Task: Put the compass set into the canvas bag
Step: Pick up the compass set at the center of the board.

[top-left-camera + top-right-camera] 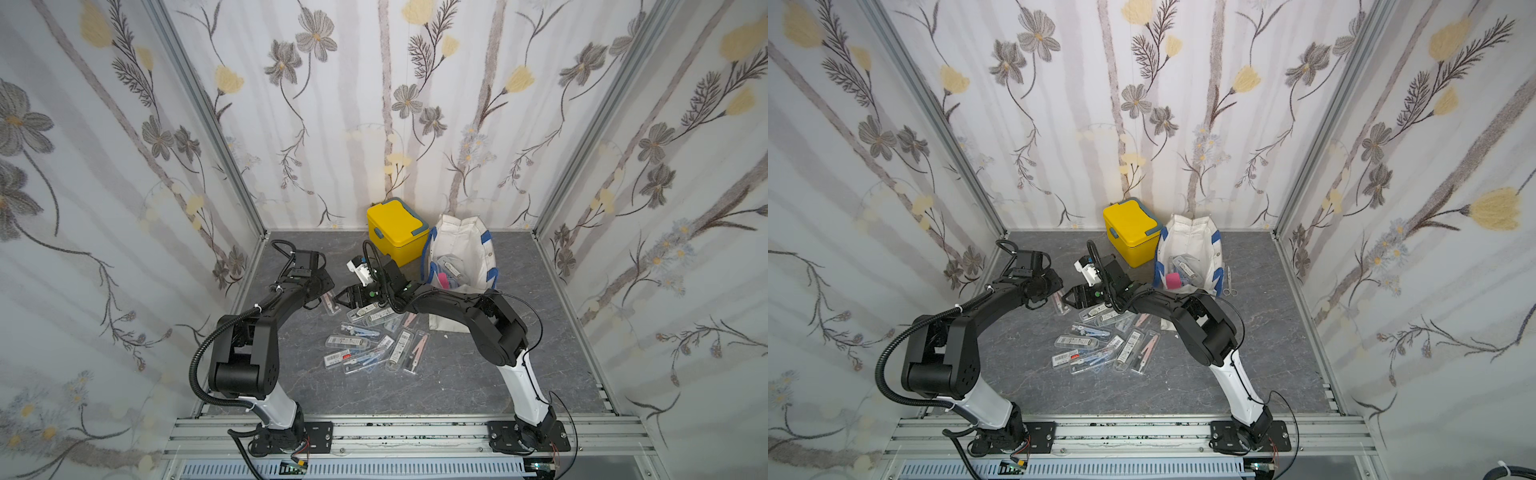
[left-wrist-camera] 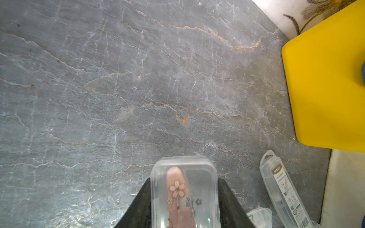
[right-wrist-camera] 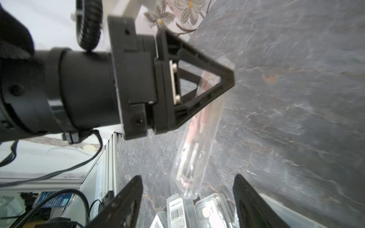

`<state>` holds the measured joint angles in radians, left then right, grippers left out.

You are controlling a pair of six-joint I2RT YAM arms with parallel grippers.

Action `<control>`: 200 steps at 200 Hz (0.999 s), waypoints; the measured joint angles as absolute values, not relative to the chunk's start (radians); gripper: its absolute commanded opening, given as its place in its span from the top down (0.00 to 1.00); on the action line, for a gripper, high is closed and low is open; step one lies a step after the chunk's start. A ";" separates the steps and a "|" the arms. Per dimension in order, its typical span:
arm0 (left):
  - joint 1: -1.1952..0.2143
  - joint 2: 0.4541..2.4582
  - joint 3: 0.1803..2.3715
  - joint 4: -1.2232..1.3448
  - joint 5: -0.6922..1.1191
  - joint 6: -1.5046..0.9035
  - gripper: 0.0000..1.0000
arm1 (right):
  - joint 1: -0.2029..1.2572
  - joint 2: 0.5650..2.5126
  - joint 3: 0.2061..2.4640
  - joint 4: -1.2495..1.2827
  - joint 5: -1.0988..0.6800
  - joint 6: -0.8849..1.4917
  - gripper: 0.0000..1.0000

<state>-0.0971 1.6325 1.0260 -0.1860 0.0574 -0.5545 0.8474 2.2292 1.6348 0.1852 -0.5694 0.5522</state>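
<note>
Left claw point(image 2: 184, 187) clenched on clear-cased compass set point(image 3: 195, 146), off surface point(image 1: 457, 382); right claw point(image 3: 188, 177) spread wide, set's free end between its fingers point(image 3: 130, 193), untouched. Canvas bag point(image 1: 461, 249) upright beside yellow box point(image 1: 397, 228).

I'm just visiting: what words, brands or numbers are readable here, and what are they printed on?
None reads clearly.
Clear case: dark brand tab, small print, barcode; all blurred.
Barcoded case: digits too small.
Piled cases: barcode labels, too small.
Pink compass set: flower print, no words.
Canvas bag, yellow box: no text visible.
</note>
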 measured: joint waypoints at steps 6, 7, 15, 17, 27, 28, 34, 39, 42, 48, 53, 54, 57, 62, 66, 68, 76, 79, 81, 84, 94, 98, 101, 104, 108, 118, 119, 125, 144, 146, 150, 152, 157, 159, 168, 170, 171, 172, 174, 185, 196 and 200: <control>-0.097 1.628 1.021 -0.184 0.057 -0.556 0.61 | 0.851 2.238 1.641 0.191 -0.582 0.563 0.36; -0.097 1.628 1.021 -0.184 0.057 -0.556 0.61 | 0.851 2.239 1.642 0.192 -0.583 0.565 0.36; -0.097 1.622 1.014 -0.182 0.063 -0.557 0.61 | 0.852 2.251 1.651 0.202 -0.595 0.578 0.37; -0.097 1.621 1.012 -0.182 0.065 -0.557 0.61 | 0.852 2.254 1.653 0.205 -0.595 0.583 0.38; -0.098 1.613 1.005 -0.181 0.073 -0.558 0.61 | 0.850 2.268 1.659 0.217 -0.599 0.605 0.38; -0.098 1.612 1.004 -0.181 0.073 -0.558 0.61 | 0.850 2.269 1.660 0.218 -0.599 0.606 0.38; -0.099 1.606 0.999 -0.178 0.075 -0.558 0.61 | 0.848 2.278 1.663 0.223 -0.603 0.617 0.39; -0.099 1.601 0.995 -0.174 0.076 -0.558 0.61 | 0.847 2.283 1.666 0.226 -0.603 0.626 0.40; -0.099 1.597 0.992 -0.173 0.076 -0.558 0.61 | 0.847 2.287 1.668 0.228 -0.604 0.631 0.40; -0.099 1.590 0.987 -0.170 0.080 -0.557 0.61 | 0.847 2.294 1.673 0.233 -0.604 0.640 0.41; -0.099 1.585 0.982 -0.167 0.081 -0.557 0.61 | 0.848 2.298 1.676 0.235 -0.606 0.649 0.41; -0.099 1.584 0.981 -0.167 0.081 -0.557 0.61 | 0.848 2.299 1.676 0.235 -0.606 0.650 0.41; -0.099 1.581 0.979 -0.166 0.082 -0.557 0.61 | 0.848 2.300 1.678 0.235 -0.607 0.653 0.41; -0.099 1.575 0.975 -0.165 0.082 -0.557 0.61 | 0.849 2.304 1.682 0.236 -0.608 0.654 0.41; -0.099 1.572 0.973 -0.163 0.082 -0.557 0.61 | 0.849 2.307 1.686 0.239 -0.609 0.655 0.41; -0.099 1.570 0.972 -0.162 0.082 -0.557 0.61 | 0.850 2.309 1.687 0.242 -0.611 0.657 0.41; -0.099 1.564 0.969 -0.161 0.083 -0.557 0.61 | 0.850 2.316 1.697 0.246 -0.613 0.665 0.44; -0.099 1.562 0.968 -0.160 0.083 -0.557 0.61 | 0.850 2.318 1.700 0.249 -0.614 0.667 0.45; -0.099 1.561 0.968 -0.160 0.083 -0.557 0.61 | 0.850 2.321 1.703 0.250 -0.616 0.669 0.46; -0.099 1.559 0.967 -0.160 0.083 -0.557 0.61 | 0.851 2.324 1.706 0.251 -0.619 0.672 0.47; -0.099 1.555 0.964 -0.154 0.083 -0.557 0.61 | 0.851 2.334 1.716 0.258 -0.620 0.681 0.50; -0.099 1.553 0.963 -0.153 0.083 -0.557 0.61 | 0.851 2.337 1.718 0.258 -0.622 0.685 0.51; -0.099 1.552 0.962 -0.152 0.083 -0.557 0.61 | 0.851 2.340 1.720 0.258 -0.623 0.691 0.52; -0.099 1.551 0.961 -0.152 0.083 -0.557 0.61 | 0.852 2.343 1.722 0.258 -0.625 0.695 0.53; -0.099 1.550 0.960 -0.153 0.083 -0.557 0.61 | 0.852 2.346 1.725 0.260 -0.625 0.699 0.54; -0.099 1.547 0.958 -0.153 0.083 -0.557 0.61 | 0.854 2.354 1.732 0.263 -0.626 0.701 0.55; -0.099 1.546 0.958 -0.153 0.083 -0.557 0.61 | 0.854 2.354 1.732 0.263 -0.626 0.702 0.55; -0.099 1.544 0.957 -0.152 0.083 -0.557 0.61 | 0.854 2.357 1.735 0.264 -0.626 0.709 0.57; -0.099 1.541 0.957 -0.150 0.083 -0.557 0.61 | 0.855 2.360 1.740 0.268 -0.630 0.723 0.60; -0.099 1.541 0.957 -0.150 0.083 -0.557 0.61 | 0.855 2.362 1.741 0.270 -0.630 0.726 0.60; -0.099 1.540 0.957 -0.149 0.083 -0.557 0.61 | 0.856 2.362 1.742 0.273 -0.630 0.728 0.62; -0.099 1.540 0.956 -0.148 0.083 -0.557 0.61 | 0.856 2.363 1.743 0.273 -0.631 0.729 0.62; -0.099 1.538 0.954 -0.146 0.083 -0.557 0.61 | 0.856 2.365 1.744 0.276 -0.632 0.732 0.62; -0.099 1.538 0.953 -0.146 0.083 -0.557 0.61 | 0.856 2.366 1.745 0.277 -0.633 0.733 0.62; -0.099 1.534 0.950 -0.146 0.082 -0.558 0.61 | 0.857 2.369 1.747 0.283 -0.633 0.739 0.63; -0.099 1.534 0.949 -0.146 0.082 -0.557 0.61 | 0.858 2.370 1.747 0.286 -0.633 0.743 0.63; -0.099 1.534 0.949 -0.146 0.082 -0.557 0.61 | 0.858 2.370 1.747 0.286 -0.633 0.744 0.63; -0.099 1.534 0.949 -0.146 0.082 -0.557 0.61 | 0.858 2.370 1.747 0.287 -0.634 0.744 0.63; -0.099 1.533 0.949 -0.146 0.082 -0.558 0.61 | 0.859 2.371 1.747 0.287 -0.634 0.746 0.63; -0.099 1.530 0.945 -0.146 0.079 -0.558 0.61 | 0.860 2.373 1.751 0.287 -0.636 0.751 0.65; -0.099 1.526 0.942 -0.146 0.076 -0.558 0.61 | 0.863 2.376 1.758 0.288 -0.639 0.760 0.67; -0.099 1.524 0.941 -0.145 0.074 -0.558 0.61 | 0.863 2.376 1.760 0.288 -0.639 0.762 0.68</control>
<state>-0.0990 1.5238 0.9405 -0.1452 0.0738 -0.5575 0.8635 2.3764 1.7596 0.2878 -0.6388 0.7624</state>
